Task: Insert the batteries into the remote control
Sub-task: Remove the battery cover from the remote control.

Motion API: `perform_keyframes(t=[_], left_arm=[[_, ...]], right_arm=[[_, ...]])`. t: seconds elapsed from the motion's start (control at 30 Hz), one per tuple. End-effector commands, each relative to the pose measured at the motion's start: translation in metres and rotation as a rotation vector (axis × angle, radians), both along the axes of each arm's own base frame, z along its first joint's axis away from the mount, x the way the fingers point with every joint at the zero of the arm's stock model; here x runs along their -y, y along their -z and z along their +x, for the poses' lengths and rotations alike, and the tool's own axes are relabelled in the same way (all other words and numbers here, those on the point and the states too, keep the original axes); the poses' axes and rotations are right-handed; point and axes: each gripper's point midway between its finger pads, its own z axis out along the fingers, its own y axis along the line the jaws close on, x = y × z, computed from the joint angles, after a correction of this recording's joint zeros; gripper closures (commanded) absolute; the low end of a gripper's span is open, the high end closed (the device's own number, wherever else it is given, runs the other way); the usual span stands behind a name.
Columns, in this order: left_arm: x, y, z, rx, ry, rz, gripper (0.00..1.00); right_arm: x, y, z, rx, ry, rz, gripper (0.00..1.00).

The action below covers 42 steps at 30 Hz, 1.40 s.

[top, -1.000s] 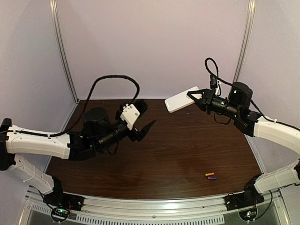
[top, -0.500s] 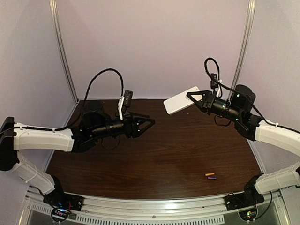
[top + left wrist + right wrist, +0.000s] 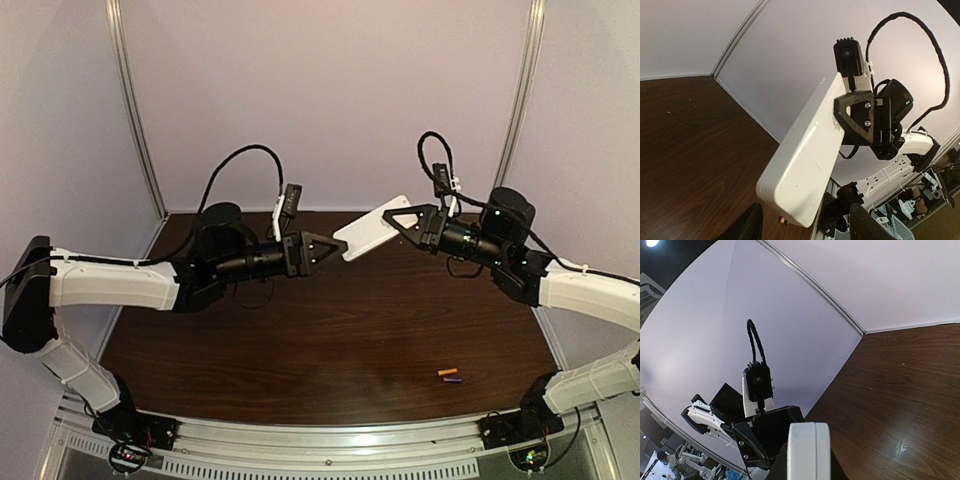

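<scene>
Both arms swung inward; right fingers [image 3: 856, 116] clamp the white rectangular remote control [image 3: 805, 155], presenting its end to half-open, empty left fingers [image 3: 752, 226].

White shells on left arm [image 3: 110, 285] and right arm [image 3: 590, 295], black joints and motor housings. Black triangular left pincer [image 3: 326, 247], right pincer [image 3: 392, 224] the same (two silver screws [image 3: 867, 105] on its side). Ribbed black cable [image 3: 925, 45] looped at each wrist; black camera block [image 3: 847, 52], white clip [image 3: 869, 67].
</scene>
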Motion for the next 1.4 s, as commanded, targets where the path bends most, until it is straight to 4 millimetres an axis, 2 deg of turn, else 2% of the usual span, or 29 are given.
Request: perform_keyframes(t=[0.0,0.23,0.5,0.63,1.03,1.17,1.37], left_arm=[[0.009,-0.003,0.005,-0.04,0.023,-0.028,0.42],[0.012,0.001,0.01,-0.078,0.009,-0.029,0.51],[0.016,0.013,0.013,-0.123,0.006,-0.012,0.72],[0.013,0.011,0.011,-0.11,0.023,-0.029,0.8],[0.009,0.003,-0.003,0.014,0.092,-0.032,0.88],[0.008,0.005,-0.003,0.023,0.09,-0.02,0.87],[0.009,0.004,0.006,-0.016,0.047,-0.011,0.48]], right_arm=[[-0.009,-0.008,-0.002,0.054,-0.003,-0.011,1.0],[-0.016,-0.006,-0.006,0.081,-0.003,-0.054,1.0],[-0.019,-0.008,-0.008,0.095,-0.003,-0.064,1.0],[-0.017,-0.013,-0.01,0.103,0.0,-0.057,1.0],[-0.003,-0.038,-0.01,0.075,-0.055,0.102,1.0],[-0.002,-0.043,-0.01,0.073,-0.075,0.139,1.0],[-0.004,-0.032,-0.005,0.078,-0.05,0.082,1.0]])
